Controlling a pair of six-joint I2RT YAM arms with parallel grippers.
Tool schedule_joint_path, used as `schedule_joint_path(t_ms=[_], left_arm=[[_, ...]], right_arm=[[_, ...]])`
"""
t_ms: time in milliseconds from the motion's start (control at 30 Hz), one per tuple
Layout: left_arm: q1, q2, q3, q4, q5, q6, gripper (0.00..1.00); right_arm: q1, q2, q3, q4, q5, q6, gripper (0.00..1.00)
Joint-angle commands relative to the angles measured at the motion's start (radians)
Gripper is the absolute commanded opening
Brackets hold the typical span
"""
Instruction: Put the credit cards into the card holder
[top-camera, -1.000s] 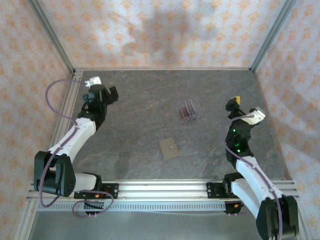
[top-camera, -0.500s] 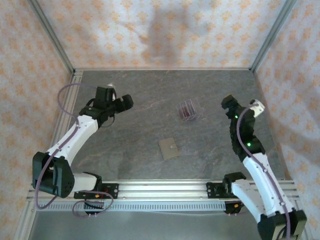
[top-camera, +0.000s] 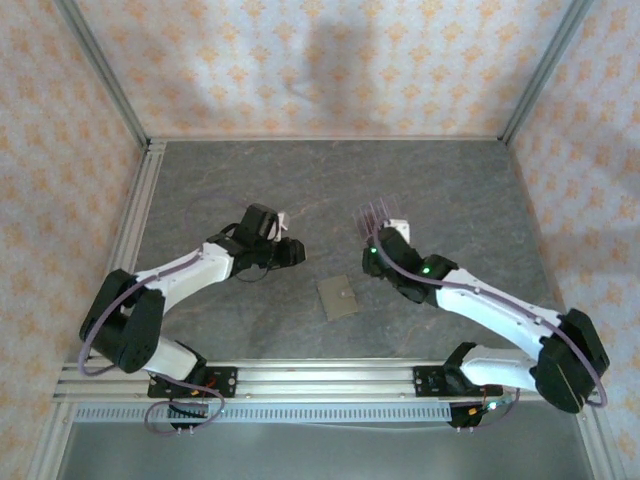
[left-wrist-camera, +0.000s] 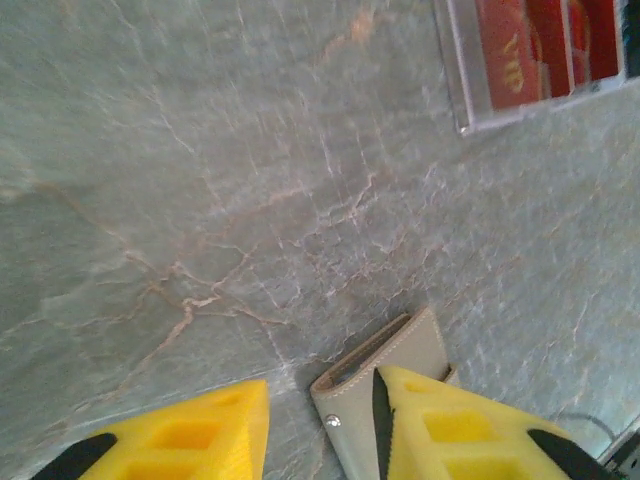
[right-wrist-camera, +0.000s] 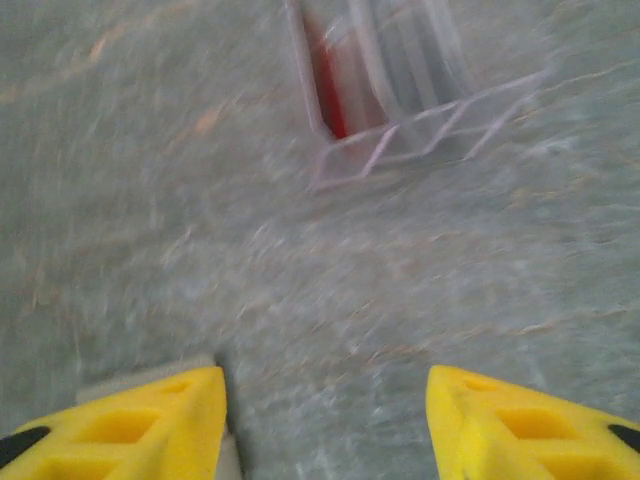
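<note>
Top view: the card holder (top-camera: 338, 297) lies folded at mid-table, with the credit cards (top-camera: 372, 213) upright in a clear stand (top-camera: 390, 208) at its 1 o'clock.

Left wrist: the left gripper (left-wrist-camera: 320, 440) is narrowly parted and empty, over the holder's corner.

Right wrist: the right gripper (right-wrist-camera: 325, 420) stands wider, also empty, with the cards at 12 o'clock. The cards look thin, stiff, light and slick, so they probably want pinching by their exposed top edges.

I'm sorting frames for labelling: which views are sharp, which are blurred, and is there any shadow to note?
Right wrist: smeared throughout, the clear stand and the credit cards in it streaked, the table veins smudged. Left wrist: crisp, edge stitching and snap of the card holder readable. Top external: slightly soft, evenly lit, a faint grey shadow on the back wall.
</note>
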Motion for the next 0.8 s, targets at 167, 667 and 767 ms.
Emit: schedule_joint_path(t_ms=[167, 667, 767], left_arm=[[-0.08, 0.184, 0.036, 0.113, 0.141, -0.024, 0.19], [-0.176, 0.075, 0.021, -0.022, -0.072, 0.003, 0.18], [-0.19, 0.088, 0.025, -0.018, -0.056, 0.004, 0.18]], right_arm=[[0.108, 0.175, 0.059, 0.065, -0.098, -0.004, 0.35], [0.169, 0.32, 0.084, 0.077, -0.115, 0.005, 0.29], [0.177, 0.32, 0.076, 0.072, -0.118, 0.015, 0.31]])
